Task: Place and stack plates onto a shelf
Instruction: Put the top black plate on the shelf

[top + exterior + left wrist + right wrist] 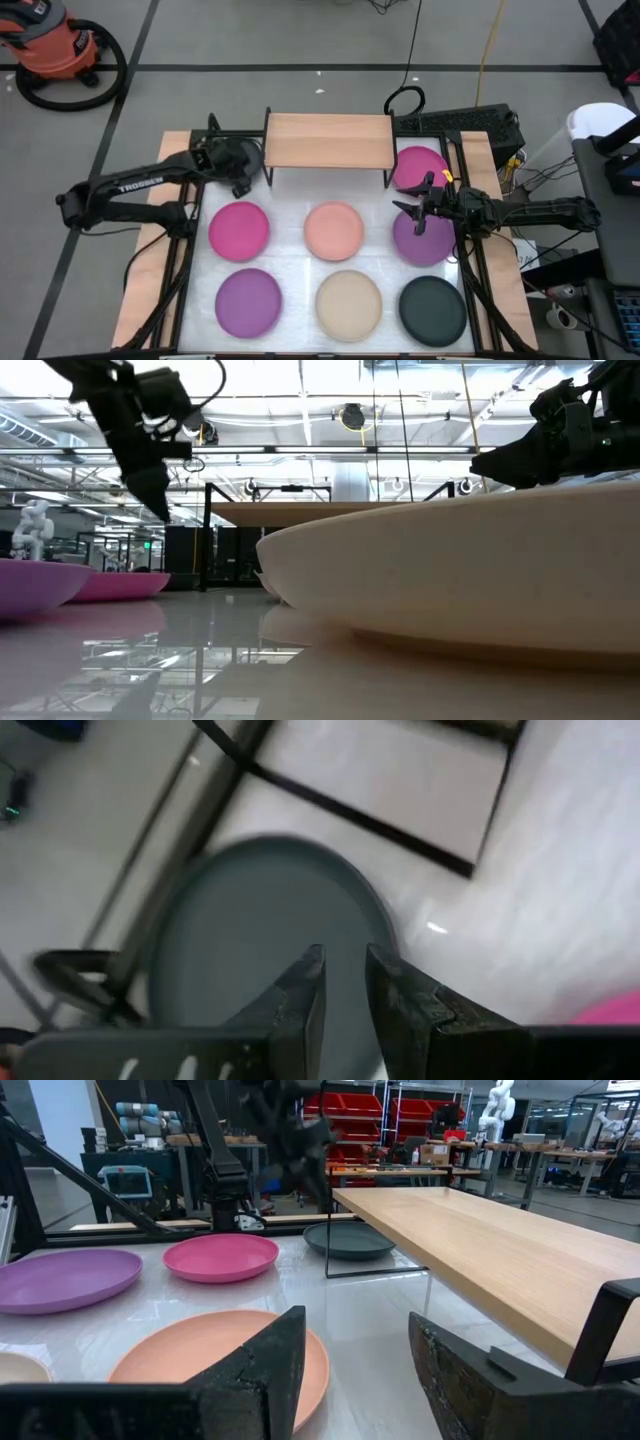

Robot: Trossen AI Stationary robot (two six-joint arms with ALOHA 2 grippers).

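Seven plates show on the white board in the high view: hot pink (pixel 239 227), salmon (pixel 333 230), purple (pixel 425 243), a second hot pink (pixel 420 163), a second purple (pixel 248 300), beige (pixel 349 303) and dark grey (pixel 433 308). Another dark grey plate (pixel 260 930) lies flat by the shelf's left legs, under my left gripper (pixel 345 970), which hangs above it, open by a narrow gap. The shelf (pixel 328 140) stands at the far edge with its wooden top bare. My right gripper (pixel 350 1350) is part open, level, between the far hot pink plate and the purple one, pointing at the salmon plate (pixel 200 1350).
Black frame bars (pixel 190 250) run along both sides of the board. The shelf's thin black legs (pixel 328 1250) stand close to the dark grey plate (pixel 348 1240). Cables and a dark box (pixel 470 125) lie beyond the far right corner. The beige plate (pixel 450 580) fills the right side of the low view.
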